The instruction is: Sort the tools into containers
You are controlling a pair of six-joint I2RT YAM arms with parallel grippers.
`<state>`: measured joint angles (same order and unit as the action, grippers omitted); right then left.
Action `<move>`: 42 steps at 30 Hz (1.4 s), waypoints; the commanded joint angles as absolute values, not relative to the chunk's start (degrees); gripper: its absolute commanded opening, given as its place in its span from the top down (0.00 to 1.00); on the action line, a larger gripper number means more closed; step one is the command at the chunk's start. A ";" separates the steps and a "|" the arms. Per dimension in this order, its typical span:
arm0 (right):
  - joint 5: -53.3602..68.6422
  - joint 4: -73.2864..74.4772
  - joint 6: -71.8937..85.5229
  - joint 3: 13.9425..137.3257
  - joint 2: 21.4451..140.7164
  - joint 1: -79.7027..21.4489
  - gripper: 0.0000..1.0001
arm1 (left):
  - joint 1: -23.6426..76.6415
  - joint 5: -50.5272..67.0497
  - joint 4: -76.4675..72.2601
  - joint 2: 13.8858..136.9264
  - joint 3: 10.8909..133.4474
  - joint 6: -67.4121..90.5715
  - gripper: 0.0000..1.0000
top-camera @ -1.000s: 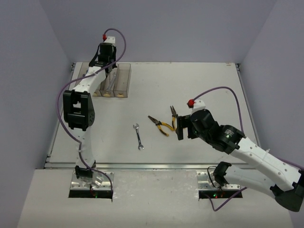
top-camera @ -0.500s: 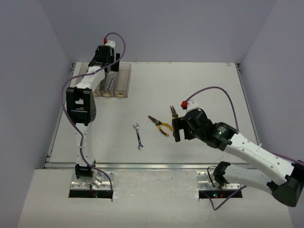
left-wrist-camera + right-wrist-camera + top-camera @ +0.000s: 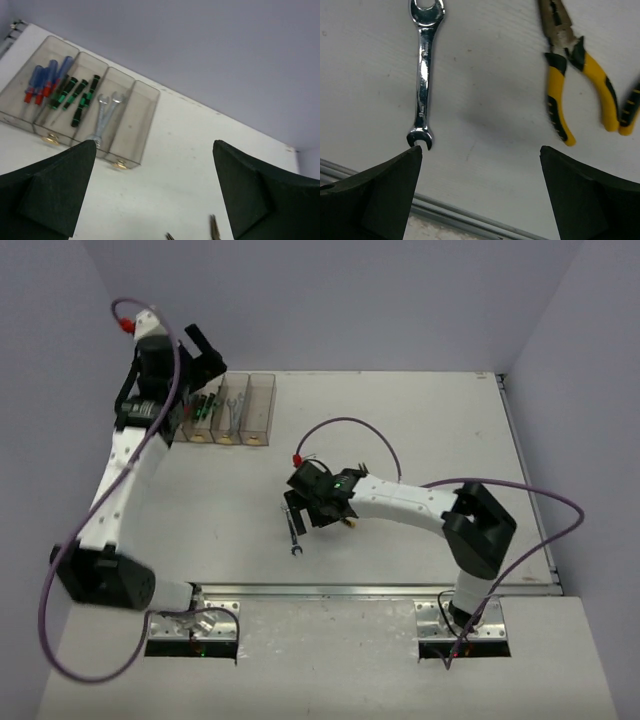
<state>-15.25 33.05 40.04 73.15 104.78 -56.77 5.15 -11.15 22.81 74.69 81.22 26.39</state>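
**Arm positions**

The left end effector (image 3: pixel 152 165) hangs high over the far left of the counter (image 3: pixel 420 420). Its fingers are spread to full width and nothing is between them. This height gives a clear view down into the bins (image 3: pixel 140 115) and keeps the fingers clear of their walls.

The right end effector (image 3: pixel 480 155) hovers low over the middle of the counter. It is also fully spread and empty. The loose wrench (image 3: pixel 422 75) lies flat just beyond one fingertip, off the centre of the opening. A sideways correction is probably needed before a grasp.

**Bins**

The bins stand joined in a row at the far left of the counter. Each occupied bin holds one kind of tool, so the sort is by type.

Count, left to right in the left wrist view:

1. Blue screwdrivers (image 3: pixel 47 80) — four, as far as their overlap allows.
2. Green screwdrivers (image 3: pixel 75 95) — four.
3. Binned wrenches (image 3: pixel 105 117) — two.
4. No tools; judged to be reserved for pliers.

**Unsorted tools on the counter**

- One loose wrench.
- Two pliers: the first pliers (image 3: pixel 555 95) lie to the right of the wrench. The second pliers (image 3: pixel 631 106) are cut off at the frame edge, close beside the first.

Three tools are left to sort.
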 commanded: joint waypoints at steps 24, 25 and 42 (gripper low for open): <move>-13.16 40.61 47.14 92.65 129.82 -58.27 1.00 | 13.17 -8.05 27.07 40.79 45.31 25.85 0.00; -13.10 40.61 47.11 92.64 129.64 -58.27 1.00 | 13.18 -6.33 26.98 40.78 44.74 26.37 0.00; -12.34 35.54 41.59 80.15 101.45 -54.64 1.00 | 14.69 21.70 -11.97 41.92 19.36 48.55 0.00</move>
<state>-11.78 38.04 42.89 82.49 106.86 -54.87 13.55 14.77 8.29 42.09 25.61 39.12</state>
